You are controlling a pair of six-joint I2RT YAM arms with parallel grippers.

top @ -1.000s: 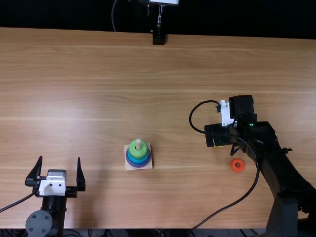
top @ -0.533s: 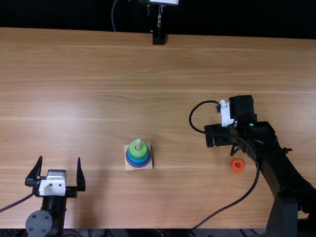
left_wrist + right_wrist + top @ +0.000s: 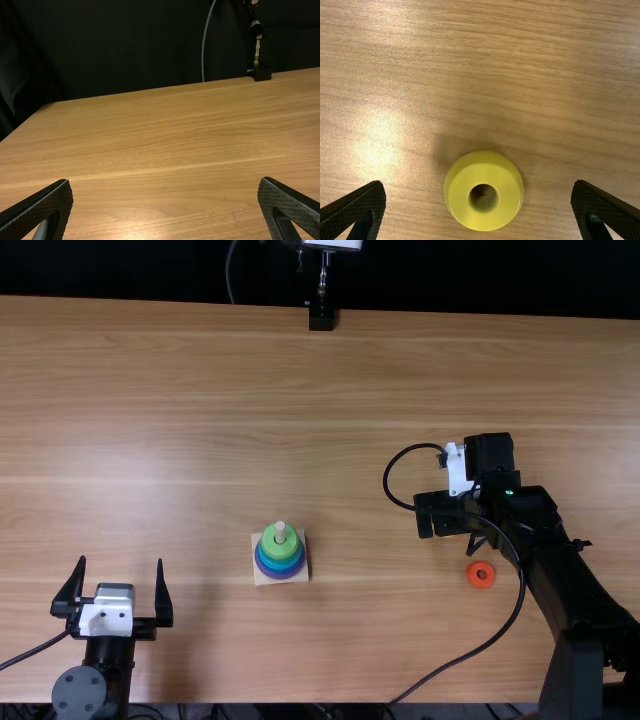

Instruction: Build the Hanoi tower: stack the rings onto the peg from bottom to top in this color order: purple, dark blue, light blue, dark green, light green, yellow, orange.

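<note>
The fingers point(image 3: 357, 207) of the right gripper point(image 3: 445, 514) are spread wide open, with nothing gripped between them. The yellow ring point(image 3: 508, 202) lies in the gap between the two fingers as the right wrist view shows it, touching neither one. Bare wood shows on both sides of the ring. It rests flat on the surface point(image 3: 200, 390), its round hole facing up toward the camera. How high the fingertips hang above the ring cannot be told.

Near the right gripper, toward the table's near edge, the orange ring point(image 3: 472, 575) lies flat on the surface, apart from the fingers and just beside the right arm point(image 3: 575, 580). A black cable point(image 3: 385, 478) loops out from the right gripper and back across that arm.

Well apart from the right gripper, between the two arms, stands the peg point(image 3: 280, 529) on a pale square base point(image 3: 259, 576). It is upright, its tip poking up through the light green ring point(image 3: 289, 546). Wider green and blue rings point(image 3: 280, 564) sit beneath that one, with the purple ring point(image 3: 283, 577) at the bottom.

Farther over, near the corner by the near edge, the left gripper point(image 3: 120, 560) has its fingers wide apart and empty. Over at the far edge is a small black stand point(image 3: 321, 317).
</note>
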